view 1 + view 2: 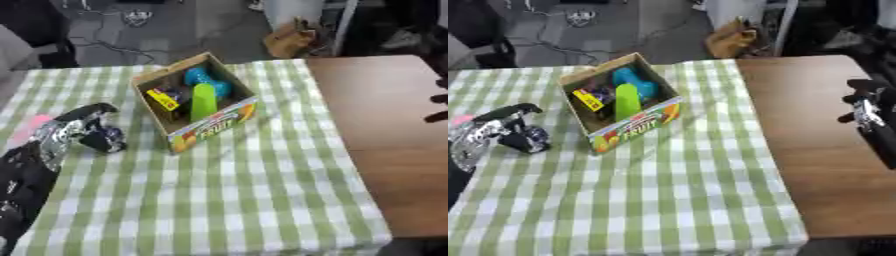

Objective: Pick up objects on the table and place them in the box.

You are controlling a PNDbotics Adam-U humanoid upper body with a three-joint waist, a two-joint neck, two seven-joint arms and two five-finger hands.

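On the desk (385,125) with its green checked cloth (236,200), the left hand (83,131) seemed clenched on a dark object (109,142) just beside the box (214,125), and should lift clear of the wall before releasing, while the right hand (866,107) rested relaxed.

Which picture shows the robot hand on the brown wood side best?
The right eye view: the right robot hand shows over the bare wooden table, with its arm. The left eye view catches only dark fingertips at its right edge.
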